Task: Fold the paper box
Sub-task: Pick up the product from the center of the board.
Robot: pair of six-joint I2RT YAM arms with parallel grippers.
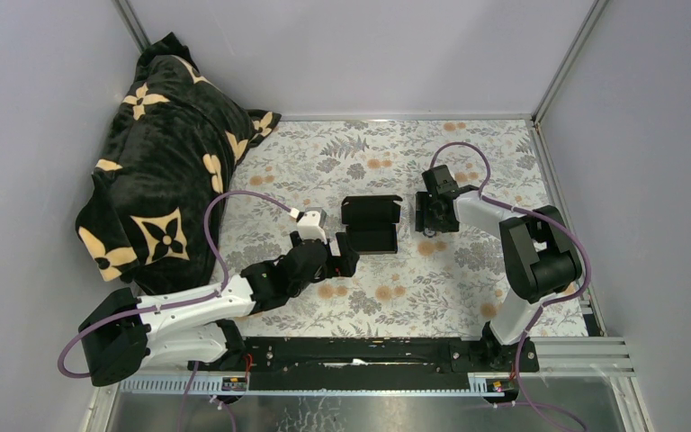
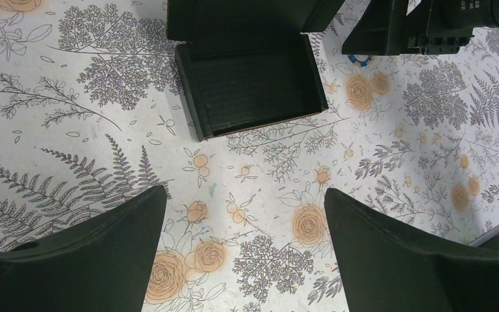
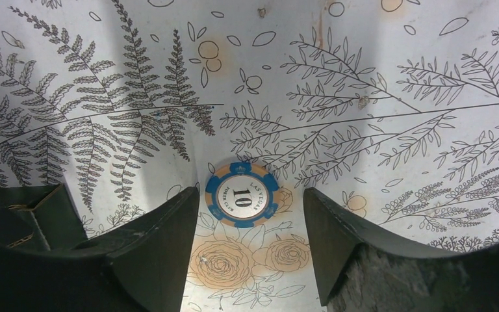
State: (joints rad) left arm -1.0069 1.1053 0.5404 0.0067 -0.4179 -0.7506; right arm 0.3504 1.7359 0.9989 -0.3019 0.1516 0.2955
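A blue poker chip (image 3: 242, 194) reads "LAS VEGAS POKER CLUB 10"; the right claw (image 3: 250, 244) stands partly spread around it. The left claw (image 2: 245, 250) is spread wide, holding nothing.

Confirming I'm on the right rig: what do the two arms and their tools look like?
Left arm and right arm: white links, black joints, a looping purple cable each. Left tool and right tool: matte black, two broad wedge-shaped fingers.

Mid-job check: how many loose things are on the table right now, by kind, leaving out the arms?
Paper box: 1
Poker chip: 1
Blanket: 1
Total: 3
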